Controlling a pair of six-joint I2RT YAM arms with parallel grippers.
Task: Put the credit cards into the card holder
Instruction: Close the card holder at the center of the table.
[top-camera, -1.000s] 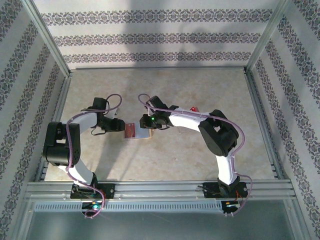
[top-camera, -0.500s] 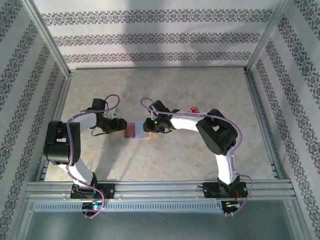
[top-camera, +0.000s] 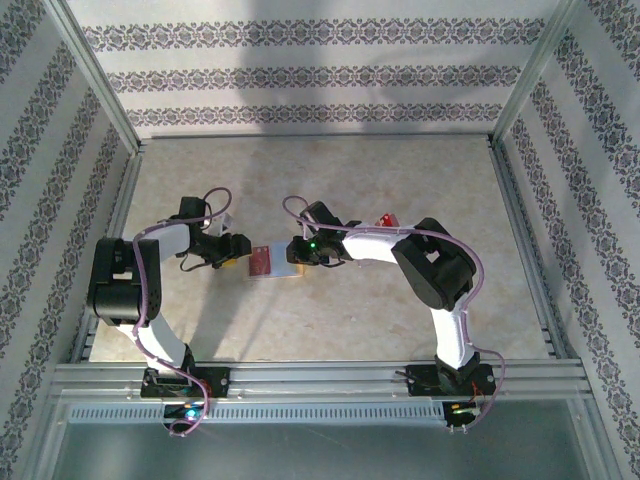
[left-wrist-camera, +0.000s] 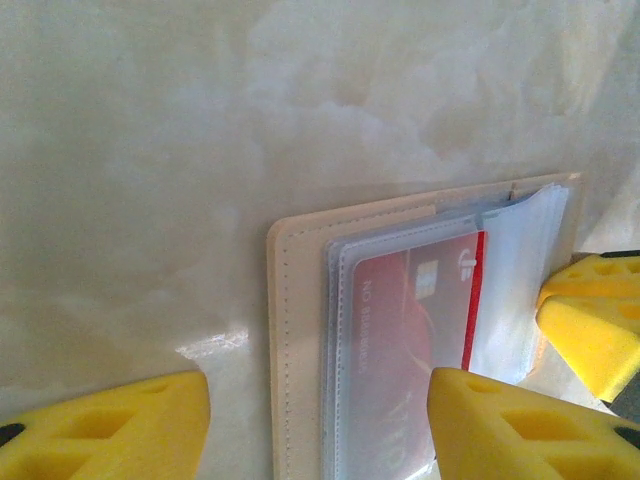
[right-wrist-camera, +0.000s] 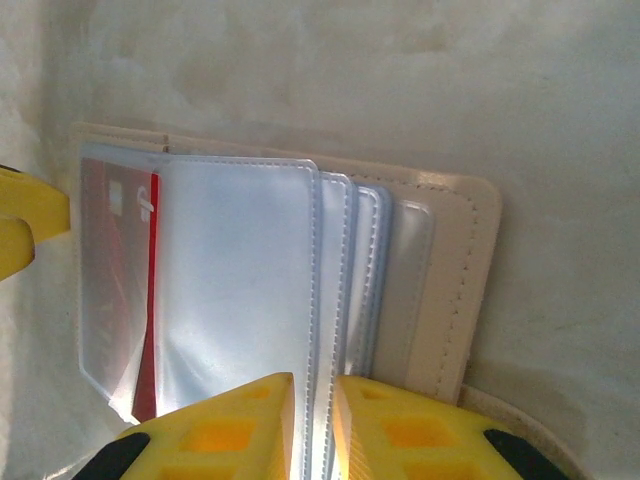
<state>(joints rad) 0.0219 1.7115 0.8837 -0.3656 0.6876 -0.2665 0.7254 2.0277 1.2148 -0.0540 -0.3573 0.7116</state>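
The tan card holder (top-camera: 283, 266) lies open on the table between my two grippers, its clear sleeves fanned out. One red credit card (left-wrist-camera: 410, 320) sits inside a sleeve on the holder's left half; it shows too as the credit card (right-wrist-camera: 112, 300). My left gripper (left-wrist-camera: 318, 410) hangs open over that half, with one finger off the holder and the other above the card. My right gripper (right-wrist-camera: 313, 420) is partly open at the edges of the clear sleeves (right-wrist-camera: 240, 270). More red credit cards (top-camera: 386, 219) lie behind the right arm.
The marble-patterned tabletop (top-camera: 330, 170) is walled in by patterned panels. A metal rail (top-camera: 320, 380) runs along the near edge by the arm bases. A yellow finger (left-wrist-camera: 595, 320) of the right gripper reaches into the left wrist view.
The left gripper's jaws have widened and its arm has shifted slightly left. The right gripper came down a little onto the holder and has stayed there since.
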